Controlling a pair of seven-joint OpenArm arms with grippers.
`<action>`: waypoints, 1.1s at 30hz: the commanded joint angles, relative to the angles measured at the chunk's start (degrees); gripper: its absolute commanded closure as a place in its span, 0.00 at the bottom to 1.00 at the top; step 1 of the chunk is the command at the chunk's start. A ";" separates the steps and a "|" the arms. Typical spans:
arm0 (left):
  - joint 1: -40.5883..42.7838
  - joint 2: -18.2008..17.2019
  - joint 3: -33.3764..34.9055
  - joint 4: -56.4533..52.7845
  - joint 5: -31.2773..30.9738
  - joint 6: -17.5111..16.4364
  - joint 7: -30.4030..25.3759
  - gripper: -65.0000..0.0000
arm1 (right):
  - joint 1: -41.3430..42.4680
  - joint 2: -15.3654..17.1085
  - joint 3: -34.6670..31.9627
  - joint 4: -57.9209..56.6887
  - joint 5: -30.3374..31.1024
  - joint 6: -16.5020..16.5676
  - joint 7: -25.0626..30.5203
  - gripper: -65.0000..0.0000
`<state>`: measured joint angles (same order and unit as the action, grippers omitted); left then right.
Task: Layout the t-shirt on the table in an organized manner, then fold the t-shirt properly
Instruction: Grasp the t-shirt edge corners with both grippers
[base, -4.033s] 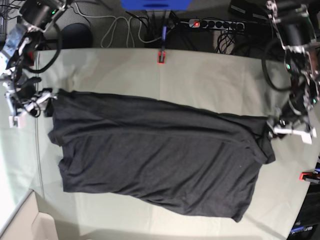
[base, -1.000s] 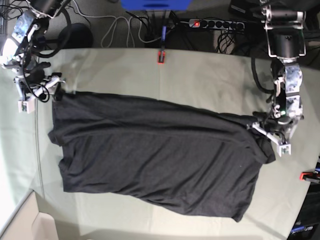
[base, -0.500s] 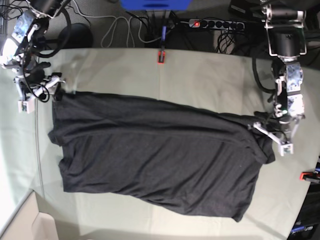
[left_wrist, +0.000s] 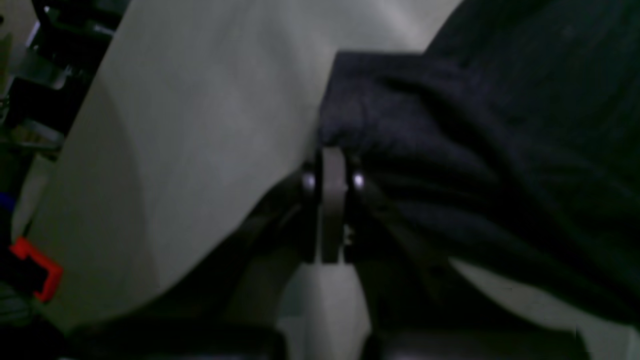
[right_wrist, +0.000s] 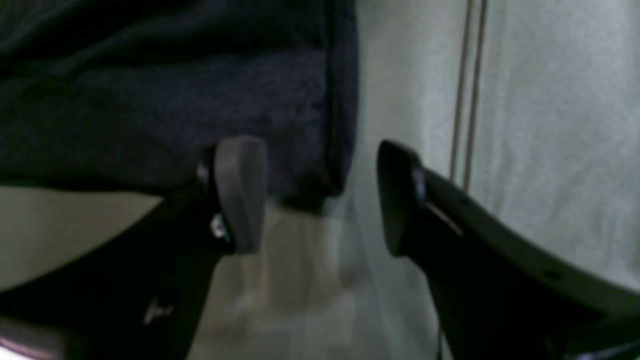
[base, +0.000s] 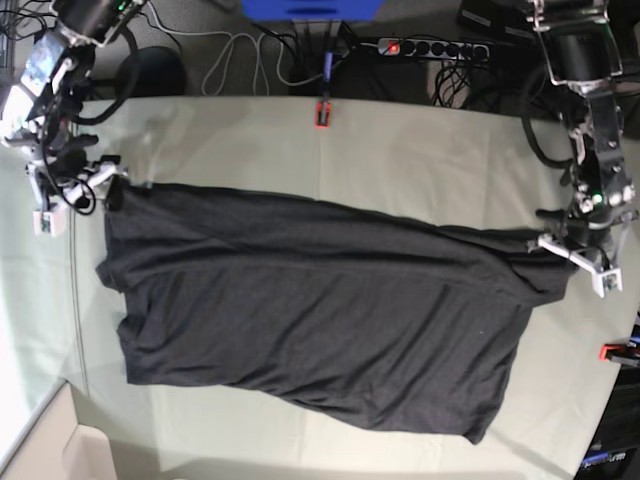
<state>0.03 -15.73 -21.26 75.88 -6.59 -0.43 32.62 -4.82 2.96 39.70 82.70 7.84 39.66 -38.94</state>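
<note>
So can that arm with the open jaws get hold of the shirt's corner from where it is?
Probably yes. The right gripper is open, the t-shirt corner lies between its jaws, and nothing on the table blocks it.

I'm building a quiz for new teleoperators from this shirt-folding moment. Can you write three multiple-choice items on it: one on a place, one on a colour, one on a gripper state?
1. Where does the right gripper stand?
A. At a corner of the t-shirt
B. Over the shirt's middle
C. Off the table

2. What colour is the clamp at the table's far edge in the base view?
A. Blue
B. Red
C. Yellow

3. How is the left gripper?
A. Wide open over bare cloth
B. Shut on the t-shirt's edge
C. Out of every view

Answers:
1. A: the right wrist view shows the shirt's hemmed corner between the open jaws.
2. B: it shows bright red against the pale cloth.
3. B: the left wrist view shows the jaws pressed together with dark fabric bunched at their tips.
</note>
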 joint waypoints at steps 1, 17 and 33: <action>-0.34 -1.02 -0.33 1.18 0.04 0.12 -1.37 1.00 | 0.91 1.65 0.17 -0.28 0.56 0.34 1.27 0.44; 0.63 -0.58 -4.11 0.56 0.04 0.12 -1.37 1.00 | 3.19 5.08 0.17 -8.54 0.65 0.34 1.27 0.45; 0.63 -0.58 -4.19 0.56 0.04 0.12 -1.37 1.00 | 2.84 2.71 -2.56 -9.16 0.74 0.34 1.18 0.44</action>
<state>1.41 -15.38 -25.08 75.64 -6.68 -0.43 32.51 -2.48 5.26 37.41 72.95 7.75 39.57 -38.24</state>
